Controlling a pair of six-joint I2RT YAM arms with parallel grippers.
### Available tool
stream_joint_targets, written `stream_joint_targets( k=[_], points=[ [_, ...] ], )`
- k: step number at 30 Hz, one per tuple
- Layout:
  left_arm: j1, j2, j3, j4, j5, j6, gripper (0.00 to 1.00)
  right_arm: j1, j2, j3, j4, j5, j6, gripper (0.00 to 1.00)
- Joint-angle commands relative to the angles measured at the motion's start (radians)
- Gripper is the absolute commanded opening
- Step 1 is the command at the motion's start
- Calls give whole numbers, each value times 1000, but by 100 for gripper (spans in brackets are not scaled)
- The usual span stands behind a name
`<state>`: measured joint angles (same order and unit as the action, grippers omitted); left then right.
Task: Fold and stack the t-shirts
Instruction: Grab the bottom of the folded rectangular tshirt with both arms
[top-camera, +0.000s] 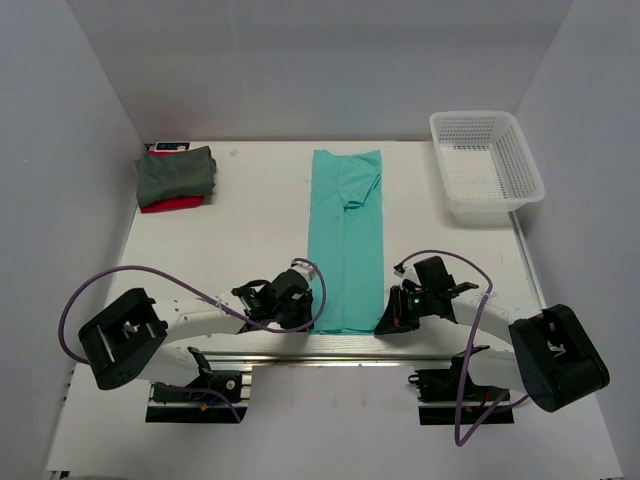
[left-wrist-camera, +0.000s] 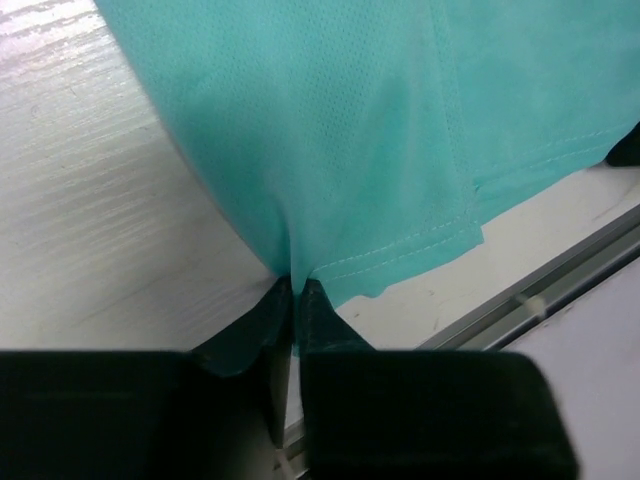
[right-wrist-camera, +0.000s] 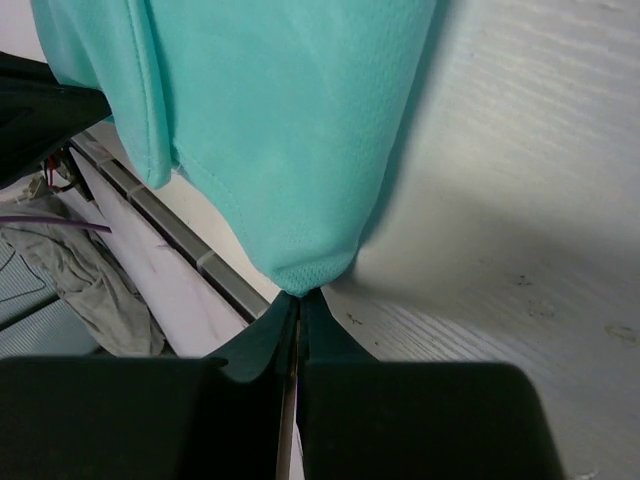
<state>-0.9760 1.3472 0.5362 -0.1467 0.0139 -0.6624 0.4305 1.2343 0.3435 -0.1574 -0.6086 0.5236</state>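
The teal t-shirt (top-camera: 346, 235) lies folded into a long narrow strip down the middle of the table. My left gripper (top-camera: 306, 316) is closing on its near left corner, and the cloth (left-wrist-camera: 330, 140) rises from between the closing jaws in the left wrist view. My right gripper (top-camera: 387, 322) is shut on its near right corner, and the cloth (right-wrist-camera: 270, 120) bulges out of the closed jaws in the right wrist view. A dark grey-green t-shirt (top-camera: 177, 171) lies folded on a red t-shirt (top-camera: 170, 204) at the far left.
A white mesh basket (top-camera: 486, 163) stands at the far right corner. The table's near metal rail (top-camera: 330, 345) runs just below both grippers. White walls close in the table on three sides.
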Motion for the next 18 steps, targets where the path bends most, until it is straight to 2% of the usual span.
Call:
stream_joint_targets(
  k=[1, 2, 3, 11, 18],
  points=[
    [0, -2, 13, -30, 17, 17, 16, 5, -16, 20, 57, -14, -13, 0],
    [0, -2, 25, -30, 17, 17, 11, 7, -18, 23, 67, -14, -14, 0],
    [0, -2, 42, -30, 2, 17, 0, 4, -25, 28, 67, -10, -19, 0],
    [0, 20, 185, -70, -38, 35, 0, -1, -24, 138, 21, 50, -40, 0],
    [89, 122, 332, -143, -65, 35, 0, -12, 37, 276, -4, 165, -31, 0]
  ],
)
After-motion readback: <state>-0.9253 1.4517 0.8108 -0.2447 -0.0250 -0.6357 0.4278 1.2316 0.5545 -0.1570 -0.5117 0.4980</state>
